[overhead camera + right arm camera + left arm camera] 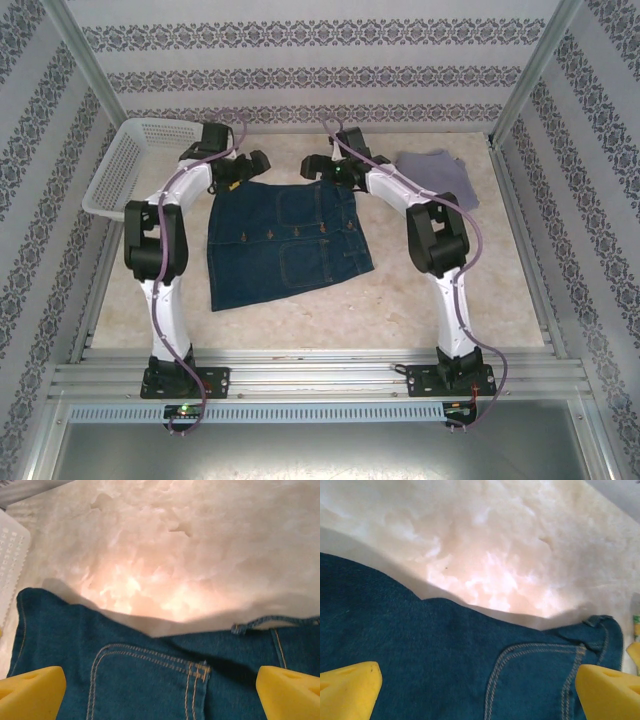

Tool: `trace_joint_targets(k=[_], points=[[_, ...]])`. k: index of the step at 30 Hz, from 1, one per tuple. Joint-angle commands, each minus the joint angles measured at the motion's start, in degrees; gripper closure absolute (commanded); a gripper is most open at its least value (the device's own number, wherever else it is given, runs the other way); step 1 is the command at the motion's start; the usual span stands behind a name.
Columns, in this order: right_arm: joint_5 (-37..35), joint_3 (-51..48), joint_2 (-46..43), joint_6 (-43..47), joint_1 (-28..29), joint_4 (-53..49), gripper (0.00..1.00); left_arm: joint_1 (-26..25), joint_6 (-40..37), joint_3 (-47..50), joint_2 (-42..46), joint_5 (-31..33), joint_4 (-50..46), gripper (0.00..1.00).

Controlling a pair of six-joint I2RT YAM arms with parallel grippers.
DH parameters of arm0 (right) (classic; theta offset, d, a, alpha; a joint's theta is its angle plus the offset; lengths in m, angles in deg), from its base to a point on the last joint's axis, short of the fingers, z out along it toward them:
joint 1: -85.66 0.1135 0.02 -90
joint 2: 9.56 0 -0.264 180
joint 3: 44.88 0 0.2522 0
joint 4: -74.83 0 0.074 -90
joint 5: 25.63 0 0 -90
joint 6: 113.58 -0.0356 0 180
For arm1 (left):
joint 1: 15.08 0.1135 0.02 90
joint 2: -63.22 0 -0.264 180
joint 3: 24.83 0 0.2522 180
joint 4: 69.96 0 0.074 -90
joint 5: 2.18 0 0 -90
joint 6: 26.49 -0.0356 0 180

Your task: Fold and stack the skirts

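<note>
Folding is looking like the step in hand, with the denim skirt lying spread flat on the table and both claws hanging at its far side edge. To do it well, the left claw should be coming straight down at its own corner of the far side edge, pinching both layers of cloth rather than only the upper one. The right claw should be doing the same at its corner, at the same moment and height, so the edge is lifting evenly and the fold line is running square. Both should then be carrying that edge toward the near side edge without dragging the rest askew.

A white basket is sitting off to the left claw's outer side. That claw is holding its yellow fingers wide apart, gripping nothing. Denim is lying directly beneath and between them, and its edge is running just ahead of the tips. Whether they are touching the cloth I cannot tell. The right claw is likewise spread and empty, hovering over a stitched pocket, with the skirt's side edge just ahead. The grey skirt is lying off to that claw's right, apart from the denim.
</note>
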Motion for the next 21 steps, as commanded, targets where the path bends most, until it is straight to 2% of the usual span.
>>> trace_joint_targets(k=[1, 4, 7, 13, 17, 21], points=[[-0.2, 4.8, 3.7, -1.5, -0.2, -2.7, 0.02, 0.2, 2.9, -2.7, -5.1, -0.2, 1.6, 0.00], [-4.6, 6.5, 6.8, -4.4, -0.6, -3.4, 0.02, 0.4, 4.2, -2.6, -8.1, 3.1, 1.2, 0.00], [-8.2, 5.6, 8.4, -9.7, -2.3, -3.7, 0.02, 1.1, 5.4, 2.2, -7.9, 6.2, 2.2, 0.00], [-9.6, -5.5, 4.5, -15.5, -6.9, 1.0, 0.02, 6.3, 5.5, 19.3, 0.3, 6.4, 6.9, 0.00], [-9.8, -11.7, 0.4, -15.9, -8.4, 3.9, 0.02, 8.8, 2.3, 26.2, 5.9, 3.3, 8.9, 0.00], [-7.5, -12.7, -0.3, -16.5, -8.5, 6.3, 0.02, 8.4, 0.1, 23.0, 3.2, -2.6, 9.5, 0.00]])
